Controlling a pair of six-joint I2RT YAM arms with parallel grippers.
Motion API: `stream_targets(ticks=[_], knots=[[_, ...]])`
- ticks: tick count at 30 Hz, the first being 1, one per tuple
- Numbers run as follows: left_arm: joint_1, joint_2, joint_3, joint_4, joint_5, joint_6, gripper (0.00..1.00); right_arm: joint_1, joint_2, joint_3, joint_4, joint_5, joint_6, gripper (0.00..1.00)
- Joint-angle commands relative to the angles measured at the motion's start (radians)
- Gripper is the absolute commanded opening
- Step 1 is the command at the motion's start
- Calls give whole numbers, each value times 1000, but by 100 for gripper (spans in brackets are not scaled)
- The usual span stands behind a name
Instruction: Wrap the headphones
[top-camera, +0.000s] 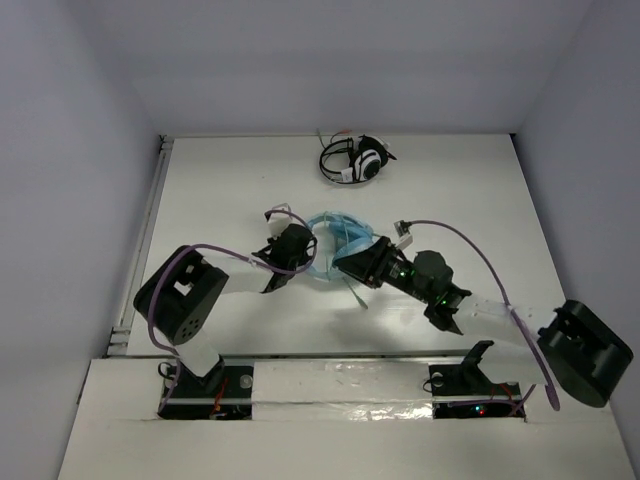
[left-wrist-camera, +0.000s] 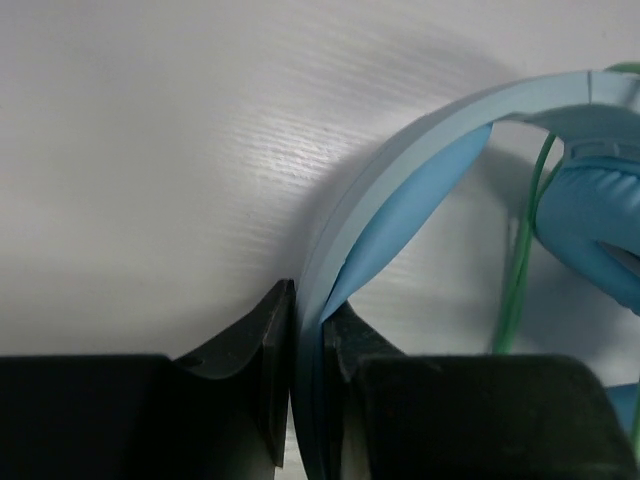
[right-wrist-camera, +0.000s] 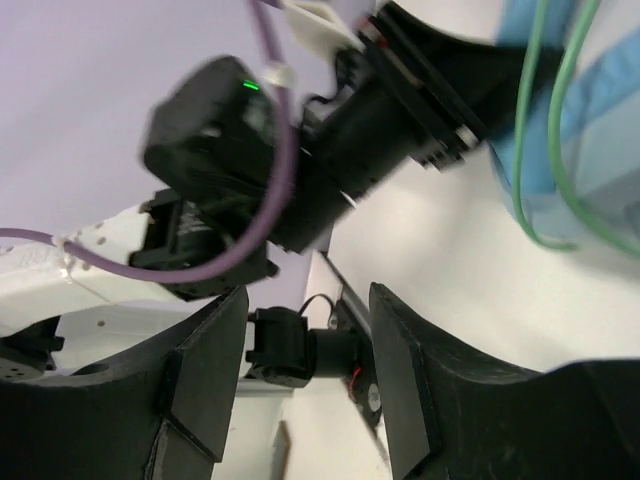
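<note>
We've got the left gripper (left-wrist-camera: 308, 330) clamped on the light blue padded over-ear headphones (left-wrist-camera: 400, 160), at the headband; right gripper (right-wrist-camera: 308, 350) open, holding nothing; plain white table (top-camera: 220, 190).

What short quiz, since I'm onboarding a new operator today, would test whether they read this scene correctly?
1. True or false: the right pincer is clamped on the green cable.
2. Which part of the blue headphones does the left pincer grip? A: an earcup. B: the headband. C: the cable.
3. In the top view, where do the black-and-white headphones lie relative to the blue ones?

Key
1. False: it is open with nothing between its fingers.
2. B.
3. Beyond them, near the far edge of the table.
</note>
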Motion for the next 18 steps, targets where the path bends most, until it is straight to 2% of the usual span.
stream_targets(ticks=[1,5,7,10,11,15,16,18], knots=[[-17,12,49,37,27,-37,0,12,-94,111,-262,96,-152,58],[-28,33,59,27,32,-38,0,12,-144,161,-400,146,-222,58],[-37,40,62,26,29,-37,0,12,-201,184,-437,175,-260,53],[-37,49,72,15,26,-26,0,12,-281,246,-570,270,-349,15],[-37,53,88,2,26,-20,0,12,-336,265,-655,328,-370,0],[-37,43,108,-23,26,0,1,12,-466,342,-826,442,-478,0],[-37,35,106,-22,29,14,9,12,-491,354,-854,463,-493,0],[-46,-5,103,-32,36,22,15,12,-549,395,-955,527,-530,12]])
